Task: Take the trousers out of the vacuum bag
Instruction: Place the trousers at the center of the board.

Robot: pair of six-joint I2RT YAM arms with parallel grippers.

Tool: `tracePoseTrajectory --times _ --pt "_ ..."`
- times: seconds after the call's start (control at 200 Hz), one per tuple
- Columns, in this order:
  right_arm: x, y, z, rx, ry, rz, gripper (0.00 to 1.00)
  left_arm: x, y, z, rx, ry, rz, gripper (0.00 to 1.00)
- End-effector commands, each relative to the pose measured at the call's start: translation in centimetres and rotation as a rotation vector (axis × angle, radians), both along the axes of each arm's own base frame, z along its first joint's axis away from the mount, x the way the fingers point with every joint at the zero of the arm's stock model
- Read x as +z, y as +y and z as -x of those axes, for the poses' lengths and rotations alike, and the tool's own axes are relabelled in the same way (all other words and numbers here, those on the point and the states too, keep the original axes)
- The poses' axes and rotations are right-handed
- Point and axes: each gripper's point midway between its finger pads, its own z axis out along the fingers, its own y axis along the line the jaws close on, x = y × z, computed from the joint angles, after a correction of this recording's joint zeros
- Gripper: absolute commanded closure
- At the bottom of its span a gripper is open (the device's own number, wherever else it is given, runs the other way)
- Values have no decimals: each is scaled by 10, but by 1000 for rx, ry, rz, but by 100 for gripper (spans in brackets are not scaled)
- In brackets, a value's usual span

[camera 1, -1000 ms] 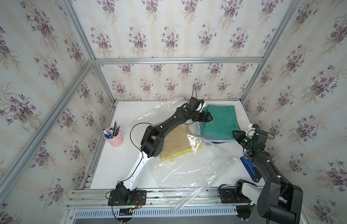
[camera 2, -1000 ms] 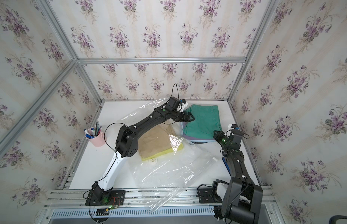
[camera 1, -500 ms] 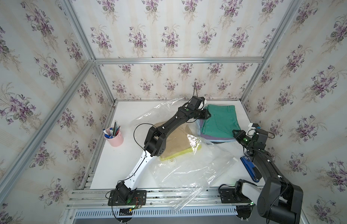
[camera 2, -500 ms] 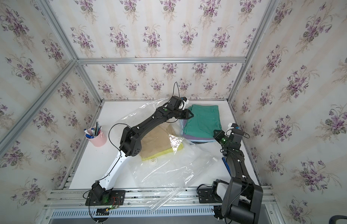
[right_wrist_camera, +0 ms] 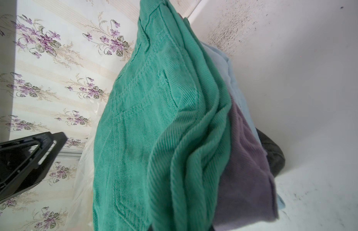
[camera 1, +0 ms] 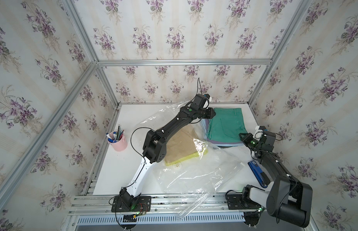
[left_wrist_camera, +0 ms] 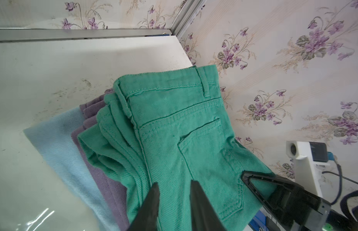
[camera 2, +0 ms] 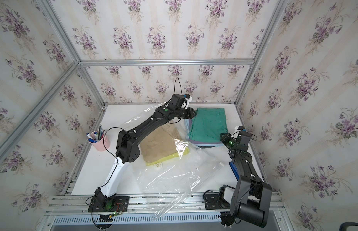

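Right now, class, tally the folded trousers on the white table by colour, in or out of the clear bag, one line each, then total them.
Folded teal green cloth trousers: 1
Folded purple cloth trousers: 1
Folded light blue cloth trousers: 1
Folded dark grey cloth trousers: 1
Folded khaki tan cloth trousers: 1
Folded bright yellow cloth trousers: 1
Total: 6

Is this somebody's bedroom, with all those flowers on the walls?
More likely a robot test booth made to look homely. The flowery wallpaper sits in bare metal framing, and the left arm and right arm are mounted on a rail beside a white table holding folded trousers.
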Motion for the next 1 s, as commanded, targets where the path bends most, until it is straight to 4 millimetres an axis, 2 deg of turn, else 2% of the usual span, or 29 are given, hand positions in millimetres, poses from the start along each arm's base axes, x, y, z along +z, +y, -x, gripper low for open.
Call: tracePoseTrajectory --times 0.0,0.115,0.225,0.415,0.49,0.56,0.624,0.674,0.869,0.994 --pt "-2 -12 2 -51 29 55 99 -5 -15 9 -58 46 45 63" --pt "-5 -23 9 -103 84 109 91 -2 -32 22 -113 43 75 54" --pt "-6 -32 13 -142 117 145 76 -5 -40 26 -126 39 81 51" --pt "7 -52 16 -230 143 209 49 -36 -43 21 -123 71 54 50" --pt "18 -57 15 -250 131 229 47 -47 -42 20 -117 77 32 50" --pt "37 -46 7 -187 55 215 46 -55 -39 18 -106 77 5 50" --pt "57 -22 -3 -53 -51 164 45 -61 -35 16 -96 71 -18 50" --pt "66 -10 -7 12 -96 129 41 -66 -33 15 -90 73 -33 50" --pt "79 -4 -22 71 -134 125 34 -94 -20 17 -68 124 -84 51" --pt "82 0 -37 99 -150 122 32 -98 -18 21 -67 136 -90 50"
